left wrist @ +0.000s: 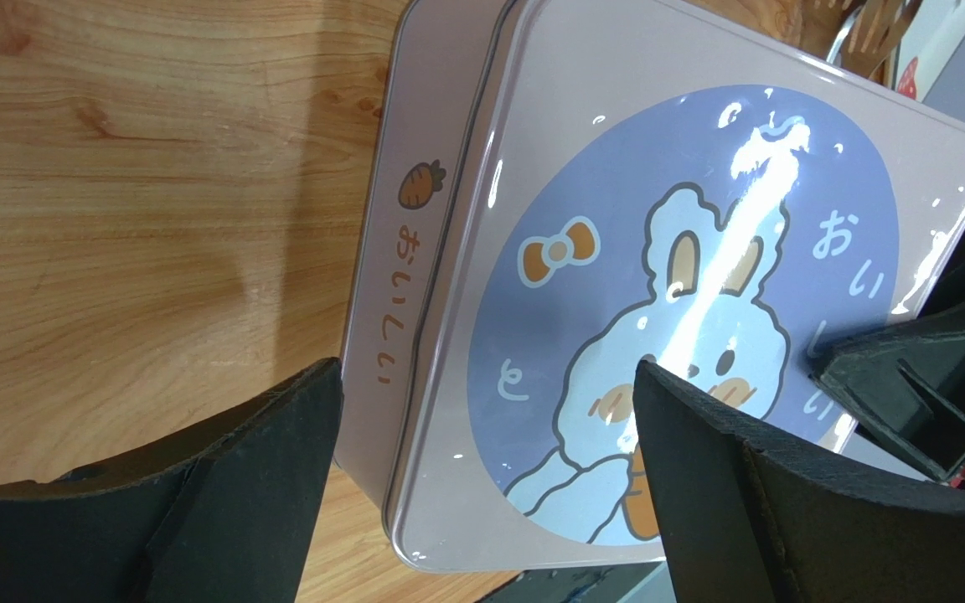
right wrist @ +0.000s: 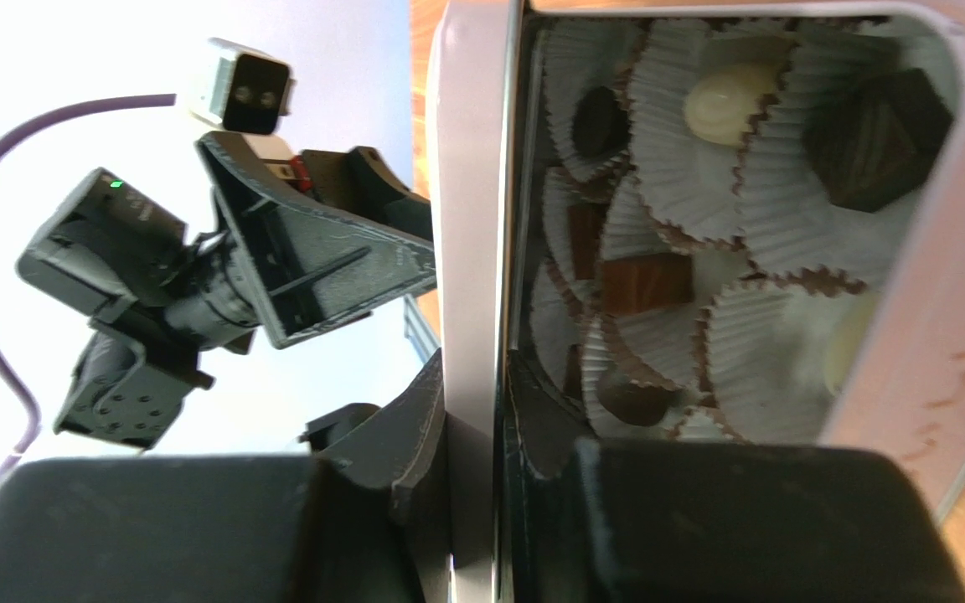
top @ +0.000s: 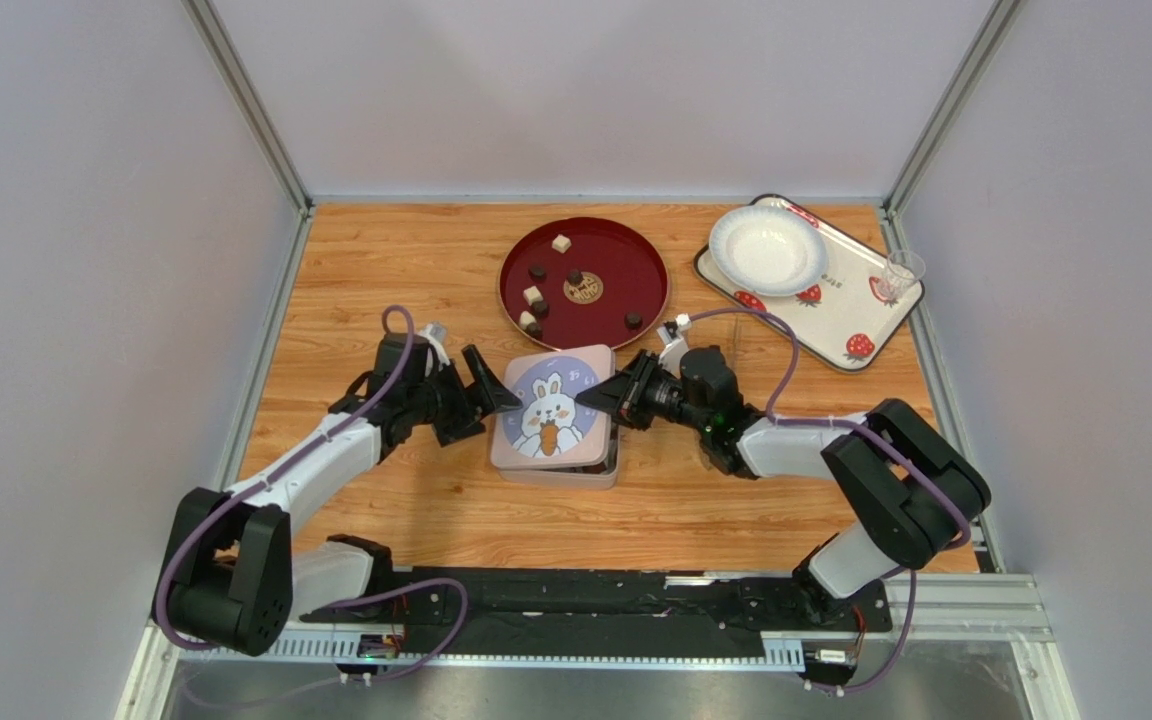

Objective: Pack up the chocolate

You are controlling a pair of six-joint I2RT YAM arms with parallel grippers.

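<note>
One wooden table [top: 372,270] carries a red plate [top: 627,270] and, just in front of it, a pink tin [right wrist: 922,339] whose rabbit lid [top: 552,405] is raised off it on the right. The right gripper [top: 608,396] pinches the lid's right edge, while the left gripper [left wrist: 485,377] gapes wide at its left edge, gripping nothing. Chocolate [right wrist: 645,283] sits in paper cups [right wrist: 676,176] inside the tin and also on the plate.

The lid [left wrist: 702,314] is smooth, glossy metal; the tabletop [left wrist: 135,226] is grained wood, faintly shiny; the cups [right wrist: 765,352] are pleated white paper.
</note>
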